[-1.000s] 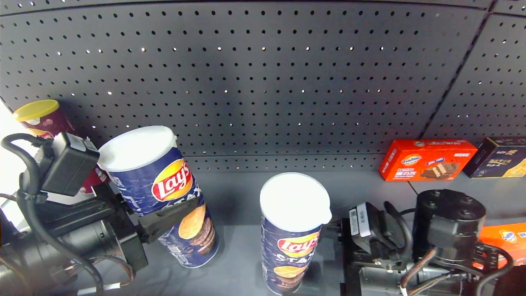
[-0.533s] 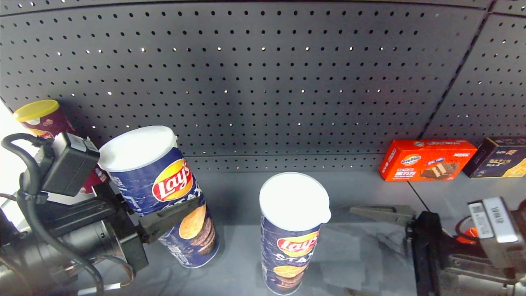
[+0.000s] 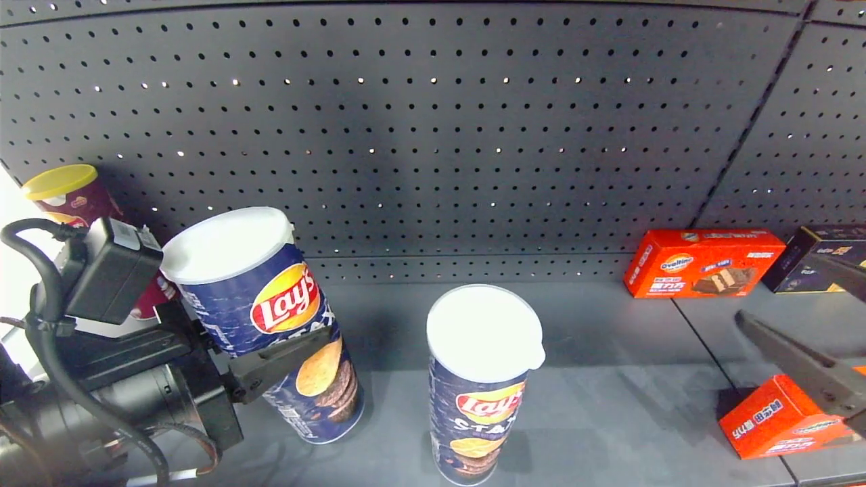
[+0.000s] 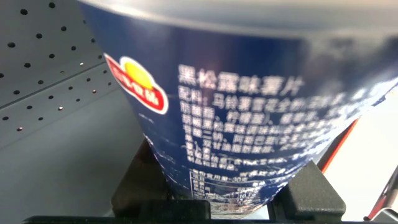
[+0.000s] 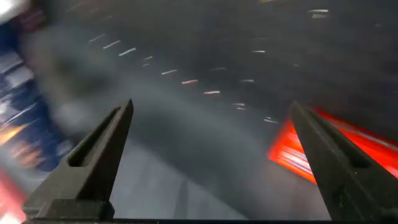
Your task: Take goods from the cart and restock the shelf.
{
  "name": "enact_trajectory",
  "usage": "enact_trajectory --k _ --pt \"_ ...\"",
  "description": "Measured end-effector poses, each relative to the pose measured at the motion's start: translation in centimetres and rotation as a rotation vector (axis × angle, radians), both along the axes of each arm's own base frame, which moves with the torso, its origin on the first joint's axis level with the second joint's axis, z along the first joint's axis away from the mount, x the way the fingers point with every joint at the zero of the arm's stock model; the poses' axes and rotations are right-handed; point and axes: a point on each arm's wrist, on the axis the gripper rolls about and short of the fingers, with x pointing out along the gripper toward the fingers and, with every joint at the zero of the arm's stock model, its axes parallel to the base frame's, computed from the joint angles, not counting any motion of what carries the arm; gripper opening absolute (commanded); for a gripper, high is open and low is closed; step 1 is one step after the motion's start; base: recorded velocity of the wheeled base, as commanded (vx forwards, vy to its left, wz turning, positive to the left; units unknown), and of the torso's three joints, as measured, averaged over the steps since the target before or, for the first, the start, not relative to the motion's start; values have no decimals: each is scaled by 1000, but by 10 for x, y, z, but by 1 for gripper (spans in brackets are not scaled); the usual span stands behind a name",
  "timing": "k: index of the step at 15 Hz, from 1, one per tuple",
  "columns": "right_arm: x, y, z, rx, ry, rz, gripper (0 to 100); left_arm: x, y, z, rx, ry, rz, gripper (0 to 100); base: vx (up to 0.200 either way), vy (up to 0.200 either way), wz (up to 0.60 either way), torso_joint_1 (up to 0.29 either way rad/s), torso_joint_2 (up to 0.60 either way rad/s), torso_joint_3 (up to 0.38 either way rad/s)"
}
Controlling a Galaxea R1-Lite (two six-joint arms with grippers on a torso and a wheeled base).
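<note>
Head view: left hand [image 3: 284, 352] is closed around the lower body of a blue chip can [image 3: 264, 318]. The can leans with its white lid toward the pegboard [image 3: 433, 135], at the left of the shelf [image 3: 609, 338]. I cannot tell whether its base touches the shelf. A second blue can [image 3: 484, 379] stands upright near it, apart from both hands. A maroon can [image 3: 67, 196] stands behind the left arm. At the far right, the right hand [image 3: 778, 287] is spread wide and holds nothing, above an orange box [image 3: 778, 419]. A red box [image 3: 700, 262] and a dark box [image 3: 822, 267] lie along the back.

Left wrist view: both black fingers [image 4: 311, 193] press the can's printed wall low down.

Right wrist view: the fingers [image 5: 99, 162] stand far apart over the bare shelf.

Such a can is probably light, with a stiff but crushable wall and a smooth sleeve. Being tall, it would tip easily, so a moderate mid-body grip suits it. Every can is lidded and every box is closed, so the contents are hidden.
</note>
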Motion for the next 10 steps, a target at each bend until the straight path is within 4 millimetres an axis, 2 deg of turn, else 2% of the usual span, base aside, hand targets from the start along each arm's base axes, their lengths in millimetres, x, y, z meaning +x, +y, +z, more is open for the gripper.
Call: enact_trajectory --k 3,5,8,9,10 --pt "-35 -23 -16 -1 78 -242 100 0 -1 0 -2 4 -29 0 0 0 0 0 0 0" --pt "-65 -38 -31 -46 114 -339 100 0 0 -1 -2 5 -36 0 0 0 0 0 0 0" --pt "-111 -57 -65 -104 172 -407 100 1 -1 -1 -3 9 -52 0 0 0 0 0 0 0" --pt "-122 -60 -77 -125 198 -411 100 1 -1 -1 -2 10 -54 0 0 0 0 0 0 0" --pt "-130 -62 -82 -117 171 -384 100 1 -1 -2 -2 12 -57 0 0 0 0 0 0 0"
